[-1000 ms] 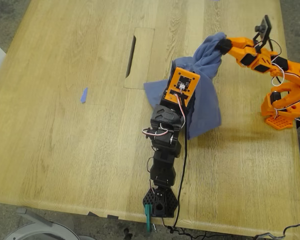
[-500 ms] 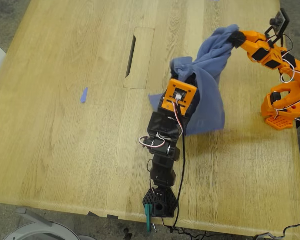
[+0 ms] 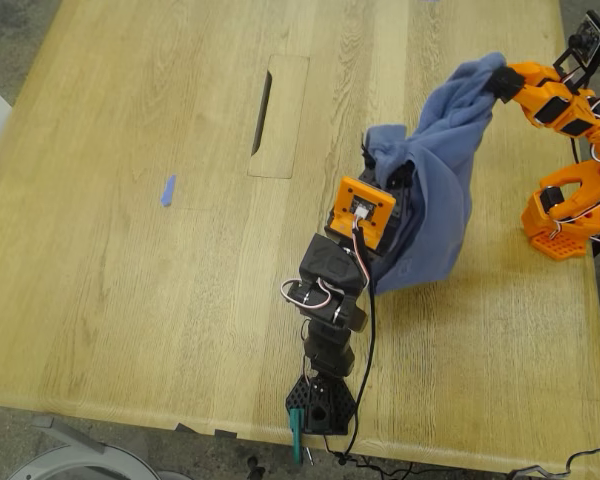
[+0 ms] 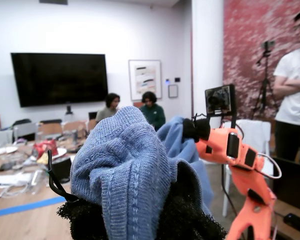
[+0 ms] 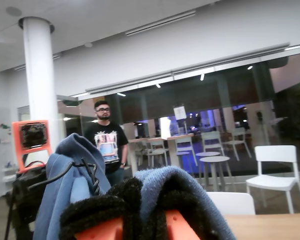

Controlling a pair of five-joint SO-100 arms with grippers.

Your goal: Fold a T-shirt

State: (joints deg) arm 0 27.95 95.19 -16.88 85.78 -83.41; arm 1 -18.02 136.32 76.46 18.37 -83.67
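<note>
Slip risk — my first gripper (image 4: 140, 220) and my second gripper (image 5: 140, 210) each pinch a bunch of the T-shirt (image 3: 435, 190) hanging aloft between them; uneven pull could tear one fold free.

the worktop (image 3: 130, 300) carried two arms. the first arm's base (image 3: 320, 405) stood at the worktop's edge along the exterior view's bottom, and the second arm's base (image 3: 565, 215) stood near the edge on the exterior view's right. the t-shirt (image 3: 435, 190) hung between them, above the worktop. my first end effector (image 3: 377, 155) gripped one bunched end near the worktop's middle. my second end effector (image 3: 498, 80) gripped the other end, toward the far corner on the exterior view's right. a slot (image 3: 263, 98) lay in the worktop, on the exterior view's left of the t-shirt. a tape scrap (image 3: 167, 190) lay further toward that side.
</note>
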